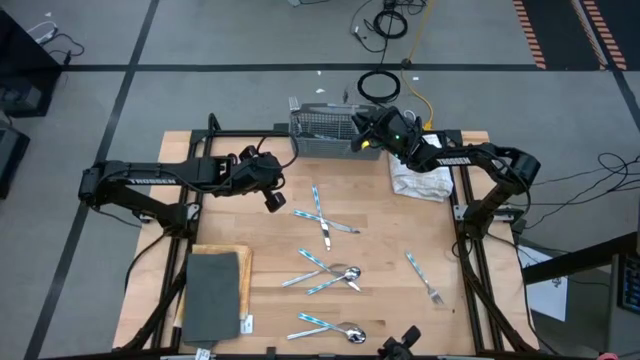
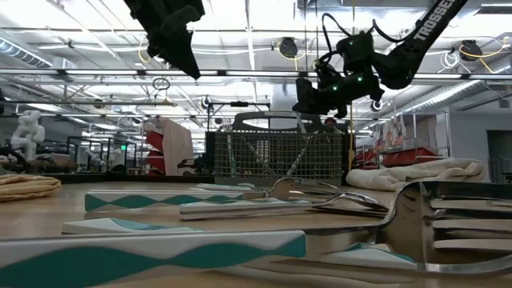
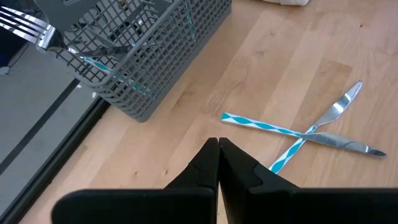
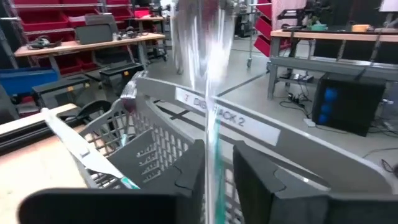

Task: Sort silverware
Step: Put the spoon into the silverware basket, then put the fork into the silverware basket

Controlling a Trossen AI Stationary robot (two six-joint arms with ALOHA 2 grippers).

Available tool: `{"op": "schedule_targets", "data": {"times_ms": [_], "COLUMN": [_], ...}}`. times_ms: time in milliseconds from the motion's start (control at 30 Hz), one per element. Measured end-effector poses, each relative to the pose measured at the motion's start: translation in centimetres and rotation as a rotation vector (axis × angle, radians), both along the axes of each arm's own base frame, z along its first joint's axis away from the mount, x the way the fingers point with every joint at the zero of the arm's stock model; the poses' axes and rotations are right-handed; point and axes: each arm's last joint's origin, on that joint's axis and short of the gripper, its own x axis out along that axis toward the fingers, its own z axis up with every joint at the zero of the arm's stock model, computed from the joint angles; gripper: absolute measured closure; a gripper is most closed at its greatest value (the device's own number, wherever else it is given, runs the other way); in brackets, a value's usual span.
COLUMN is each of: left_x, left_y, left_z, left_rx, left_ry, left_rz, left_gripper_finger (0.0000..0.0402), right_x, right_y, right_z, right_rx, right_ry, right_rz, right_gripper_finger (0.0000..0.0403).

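The grey mesh caddy point(image 1: 322, 128) stands at the table's far edge, with forks point(image 3: 25, 28) and other pieces standing in it. My right gripper point(image 1: 358, 140) hovers over the caddy's right end point(image 4: 155, 155), opening to let go of one piece of silverware point(image 4: 211, 93). My left gripper point(image 1: 272, 196) hangs shut and empty over the table left of the caddy, above bare wood point(image 3: 217, 155). Two crossed knives point(image 1: 320, 218) lie flat just right of it point(image 3: 305, 130). More blue-and-white pieces point(image 1: 325, 272) lie flat nearer the front, some near the front edge point(image 1: 335, 328), and a fork point(image 1: 423, 277) at the right. My right gripper has the piece's blue-and-white handle point(image 4: 215, 152) between its two opening fingers. The piece stands about upright, its shiny metal end point(image 4: 202, 37) rising above the fingers. It is lifted clear over the caddy; its lower end is hidden by the fingers.
A white cloth point(image 1: 420, 180) lies bunched at the table's right side by the right arm. A dark grey pad on a wooden board point(image 1: 212, 290) sits at the front left. Bare wood shows between the caddy and the crossed knives.
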Motion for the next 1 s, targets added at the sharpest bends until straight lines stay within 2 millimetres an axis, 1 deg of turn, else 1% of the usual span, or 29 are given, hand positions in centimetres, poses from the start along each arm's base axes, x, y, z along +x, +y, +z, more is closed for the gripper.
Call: {"op": "schedule_targets", "data": {"times_ms": [167, 333, 433, 533, 633, 733, 867, 1000], "left_x": [0.0, 0.0, 0.0, 0.0, 0.1, 0.2, 0.3, 0.3], "left_y": [0.0, 0.0, 0.0, 0.0, 0.0, 0.0, 0.0, 0.0], "left_z": [0.0, 0.0, 0.0, 0.0, 0.0, 0.2, 0.2, 0.3], "left_rx": [-0.001, -0.001, -0.001, -0.001, 0.000, 0.002, 0.003, 0.004], "left_ry": [0.000, -0.001, -0.001, -0.001, -0.008, -0.027, -0.038, -0.050], "left_rz": [0.000, 0.001, 0.001, 0.001, 0.001, 0.001, 0.001, 0.001], "left_gripper_finger": [0.0393, 0.0393, 0.0393, 0.0393, 0.0393, 0.0393, 0.0393, 0.0393], "right_x": [0.0, 0.1, 0.4, 0.6, 0.4, -0.5, -2.3, -4.3], "right_y": [0.0, 0.1, 0.5, 1.3, 2.1, 3.2, 4.4, 5.6], "right_z": [0.0, 0.1, 0.7, 2.1, 4.0, 6.7, 11.0, 16.2], "right_rx": [0.002, -0.005, -0.037, -0.088, -0.145, -0.189, -0.242, -0.352], "right_ry": [0.003, -0.010, -0.058, -0.132, -0.222, -0.366, -0.509, -0.542], "right_rz": [-0.014, -0.006, 0.022, 0.049, 0.067, 0.083, 0.093, 0.081], "right_gripper_finger": [0.0310, 0.0306, 0.0305, 0.0305, 0.0305, 0.0305, 0.0305, 0.0305]}}
